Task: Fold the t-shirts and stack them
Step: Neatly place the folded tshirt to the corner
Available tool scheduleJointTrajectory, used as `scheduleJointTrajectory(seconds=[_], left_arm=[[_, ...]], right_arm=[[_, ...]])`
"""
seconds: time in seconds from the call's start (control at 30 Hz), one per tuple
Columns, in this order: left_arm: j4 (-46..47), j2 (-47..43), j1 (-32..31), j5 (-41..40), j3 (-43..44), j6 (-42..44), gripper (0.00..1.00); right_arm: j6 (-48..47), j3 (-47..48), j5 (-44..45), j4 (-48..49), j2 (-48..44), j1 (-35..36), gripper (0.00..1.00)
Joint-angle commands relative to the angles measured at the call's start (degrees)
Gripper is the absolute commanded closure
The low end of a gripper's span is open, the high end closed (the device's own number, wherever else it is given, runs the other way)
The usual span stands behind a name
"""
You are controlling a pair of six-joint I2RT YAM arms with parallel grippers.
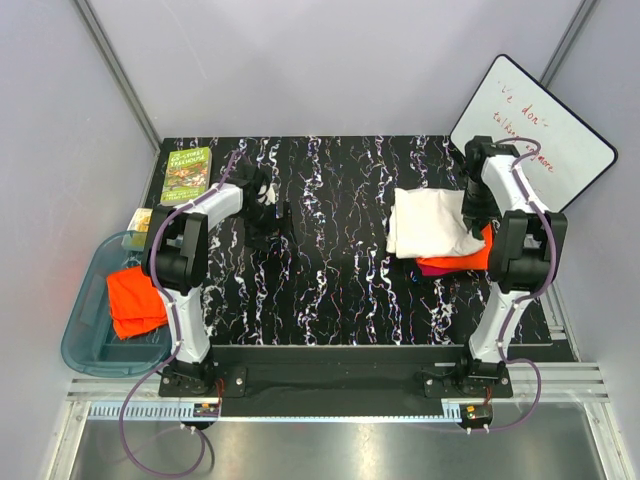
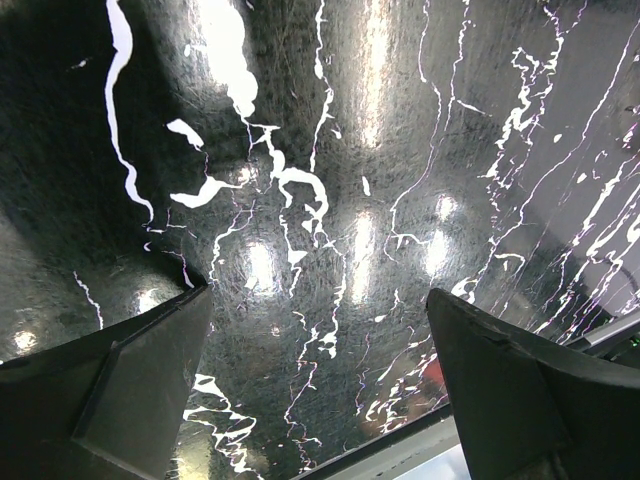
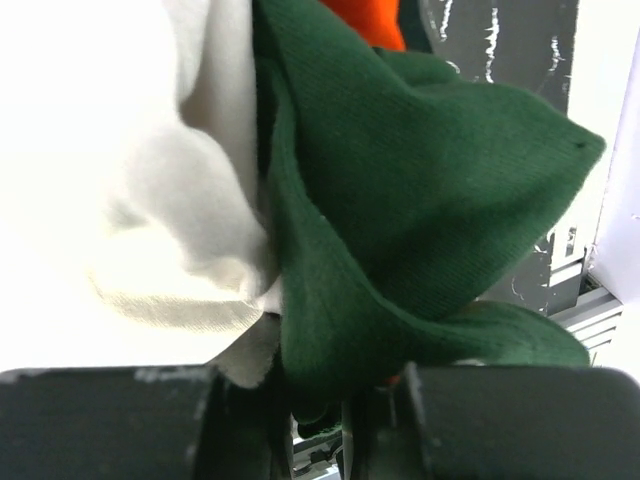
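Pinching dark green sleeve [image 3: 420, 200] of cream t-shirt [image 1: 430, 222]: right gripper [image 3: 345, 410], jaws clamped on it, shirt heaped just ahead of the hand. Soft, light, limp; best taken at hem corners. Idle: left gripper [image 2: 315, 380], spread, empty.

a black surface [image 1: 340, 290] veined with white is shown; a green book [image 1: 186, 173] is laid at its far left corner, and a t-shirt stack [image 1: 432, 222] is placed toward its right.

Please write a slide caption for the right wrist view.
Right gripper shut on the dark green sleeve of the cream t-shirt, an orange t-shirt behind.
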Motion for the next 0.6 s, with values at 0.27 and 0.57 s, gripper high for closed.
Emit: scheduleJointTrajectory(seconds=[0.27, 0.57], left_arm=[[-2.4, 0.8, 0.0, -3.8, -1.8, 1.8, 0.01], [-2.2, 0.9, 0.0, -4.0, -3.1, 2.1, 0.01]], right_arm=[[5.6, -3.5, 12.7, -0.1, 4.7, -3.0, 0.42], [2.7, -0.4, 2.2, 0.4, -10.6, -2.4, 0.0]])
